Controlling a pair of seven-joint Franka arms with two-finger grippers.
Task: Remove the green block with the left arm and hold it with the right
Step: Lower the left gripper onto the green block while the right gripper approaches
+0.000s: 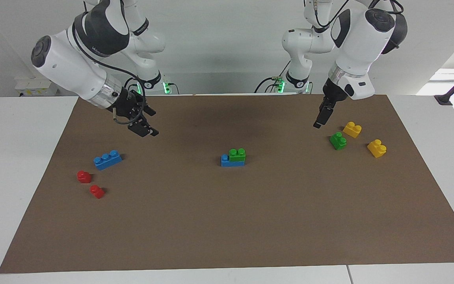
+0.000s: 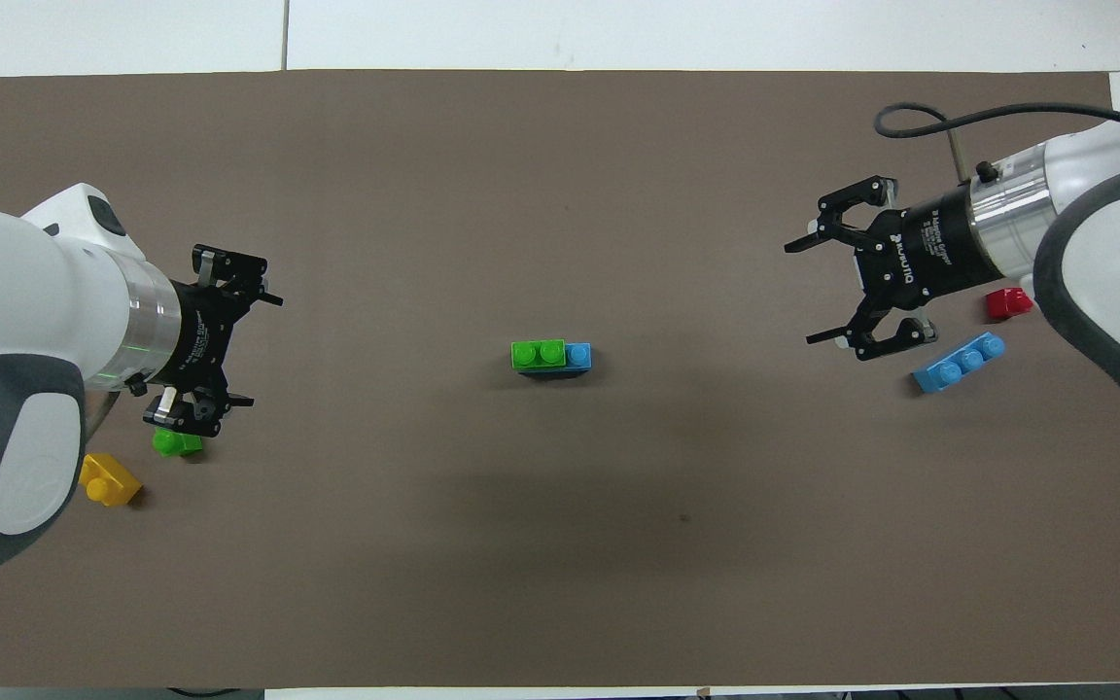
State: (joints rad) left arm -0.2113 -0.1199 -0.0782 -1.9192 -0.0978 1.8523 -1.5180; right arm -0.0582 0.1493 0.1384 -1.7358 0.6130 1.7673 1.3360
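- The small bright green two-stud plastic block (image 1: 237, 154) is seated on a blue three-stud plastic brick (image 1: 224, 161) at the middle of the brown mat (image 1: 250, 228) on the counter. One blue stud is left uncovered.
- The approach step is judged to be in hand: neither the block nor its base is touched or held.
- The left gripper (image 2: 265, 350) is held open and empty above the mat, at 9 o'clock of the stack in the overhead view.
- The right gripper (image 2: 797, 294) is likewise spread open and empty, at 3 o'clock of the stack in that view, over the mat beside a loose blue three-stud brick (image 2: 959, 363).
- Next, the blue base is likely to need clamping by the right gripper, so that the green block can be pulled straight up off its studs by the left gripper.
- A second, loose green block (image 2: 176, 443) is partly covered by the left gripper in the overhead view. It could be mistaken for the target.
- One yellow block and one red block are hidden under the arms in the overhead view.
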